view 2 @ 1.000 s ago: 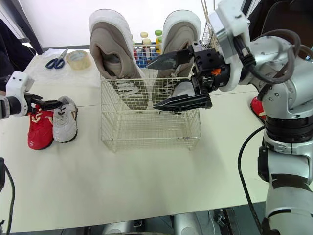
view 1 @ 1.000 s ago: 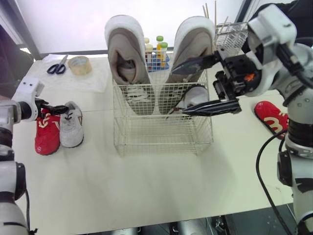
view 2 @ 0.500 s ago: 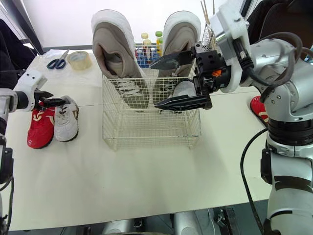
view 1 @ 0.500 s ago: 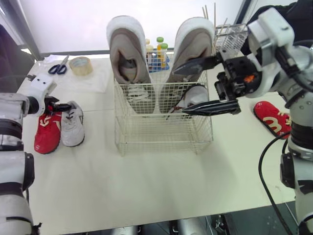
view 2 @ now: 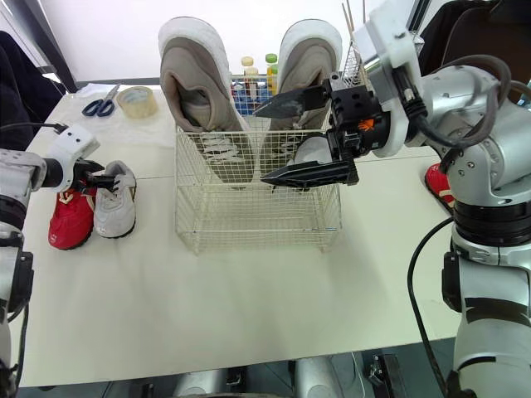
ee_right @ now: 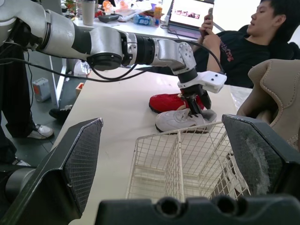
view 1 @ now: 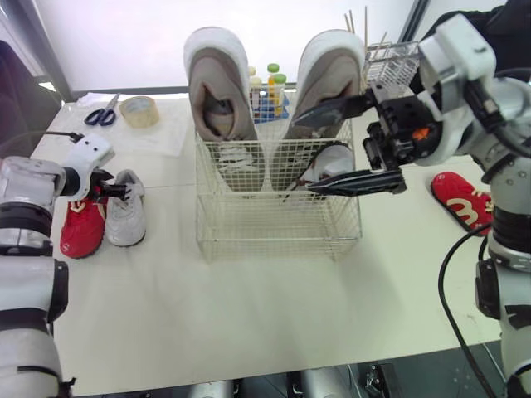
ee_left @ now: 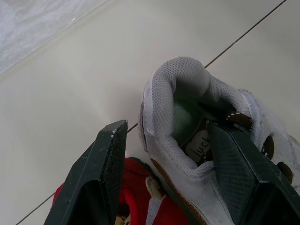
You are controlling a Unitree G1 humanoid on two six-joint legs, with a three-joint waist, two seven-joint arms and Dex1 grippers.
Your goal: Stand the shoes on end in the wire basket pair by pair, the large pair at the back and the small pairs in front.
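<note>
Left jaws: apart, straddling the grey shoe's heel rim.
Right jaws: wide apart, empty, by the basket.
Shoe: on the surface, touching the red shoe.
Tip: clamp only the grey heel.

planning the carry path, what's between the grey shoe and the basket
Nothing. In the left eye view the stretch of table between the grey shoe and the basket is bare.

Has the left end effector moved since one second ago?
Yes. The left end effector moved toward the wire basket, over the heel of the grey shoe.
</note>
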